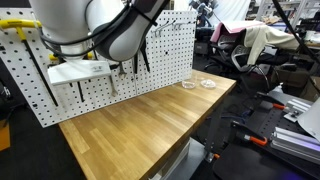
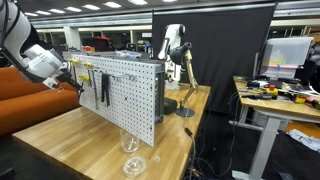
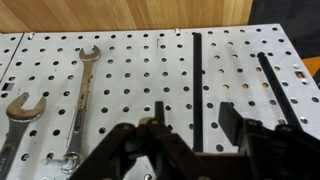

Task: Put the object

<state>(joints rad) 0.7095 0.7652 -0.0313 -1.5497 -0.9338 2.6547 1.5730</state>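
The arm's [image 2: 35,60] fingers [image 3: 238,130] hang spread before an upright white pegboard [image 3: 130,70] in the wrist view, with a long black bar showing in the gap between them. A wrench [image 3: 80,105], seemingly the task's object though that cannot be told for sure, hangs on the board at 10 o'clock from them. A second wrench [image 3: 20,112] hangs just beside it at 8 o'clock, while in an exterior view the board stands on a wooden counter [image 1: 140,125], with two glass dishes [image 1: 208,84] at 3 o'clock near the counter's far edge.
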